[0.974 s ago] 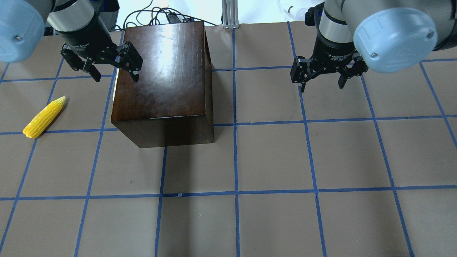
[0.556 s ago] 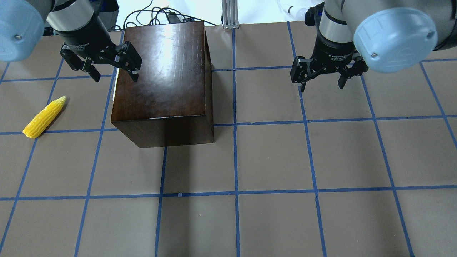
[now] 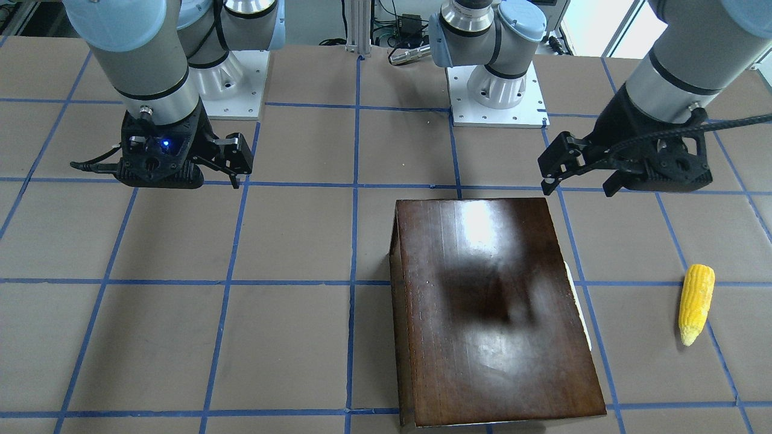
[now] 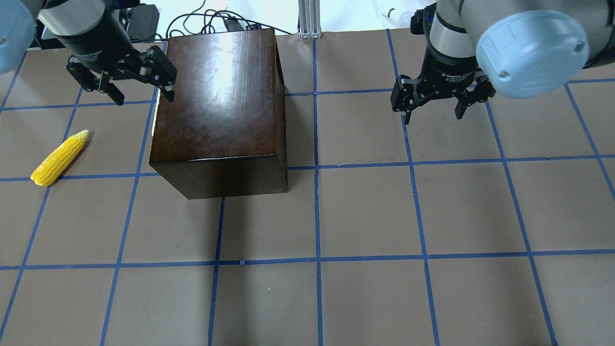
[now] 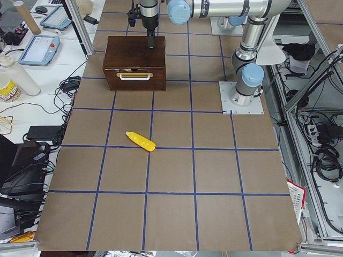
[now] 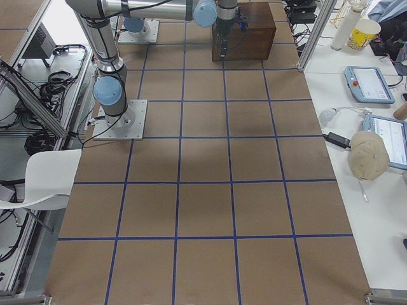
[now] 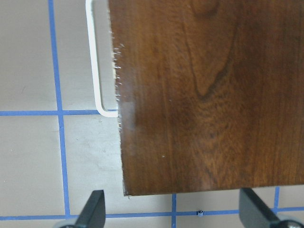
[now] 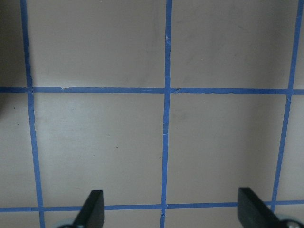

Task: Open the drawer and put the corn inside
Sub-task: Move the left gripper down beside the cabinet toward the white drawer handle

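Observation:
The dark-brown cabinet (image 4: 216, 110) stands at the back left of the table. Its drawer (image 5: 115, 81) is shut and faces the robot's left; the white handle (image 7: 95, 71) shows beside the cabinet's top edge. The yellow corn (image 4: 60, 157) lies on the table left of the cabinet, but right of it in the front-facing view (image 3: 695, 303). My left gripper (image 4: 144, 99) is open and empty, hovering above the cabinet's back corner on the handle side. My right gripper (image 4: 432, 117) is open and empty above bare table far to the right.
Blue tape lines grid the brown table (image 4: 365, 216). Cables (image 4: 211, 19) and an aluminium post (image 4: 310, 19) sit behind the cabinet. The two arm bases (image 3: 497, 90) stand at the robot's edge. A bench with tablets (image 5: 40, 48) stands along the side opposite the robot.
My left gripper has moved to the left and slightly back, from over the cabinet's top edge towards its handle-side corner. It stays open. The right arm, corn and cabinet have not moved.

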Robot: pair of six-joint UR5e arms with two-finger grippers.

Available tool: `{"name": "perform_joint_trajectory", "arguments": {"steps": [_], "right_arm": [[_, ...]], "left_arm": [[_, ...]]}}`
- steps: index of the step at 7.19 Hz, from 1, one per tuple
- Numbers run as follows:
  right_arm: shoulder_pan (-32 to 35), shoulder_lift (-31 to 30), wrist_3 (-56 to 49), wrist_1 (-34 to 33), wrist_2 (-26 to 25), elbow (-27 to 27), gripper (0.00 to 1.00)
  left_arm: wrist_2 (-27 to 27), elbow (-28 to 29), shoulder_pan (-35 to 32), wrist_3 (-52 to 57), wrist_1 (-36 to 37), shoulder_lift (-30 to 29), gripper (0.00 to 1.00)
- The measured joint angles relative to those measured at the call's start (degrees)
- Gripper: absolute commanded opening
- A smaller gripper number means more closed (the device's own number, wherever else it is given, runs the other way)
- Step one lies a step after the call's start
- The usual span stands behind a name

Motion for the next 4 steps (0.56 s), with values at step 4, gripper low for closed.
{"name": "perform_joint_trajectory", "arguments": {"steps": [4], "right_arm": [[0.0, -0.1, 0.0, 0.0, -0.1, 0.0, 1.0]], "left_arm": [[-3.3, 0.2, 10.4, 12.3, 2.7, -3.8, 1.0]]}}
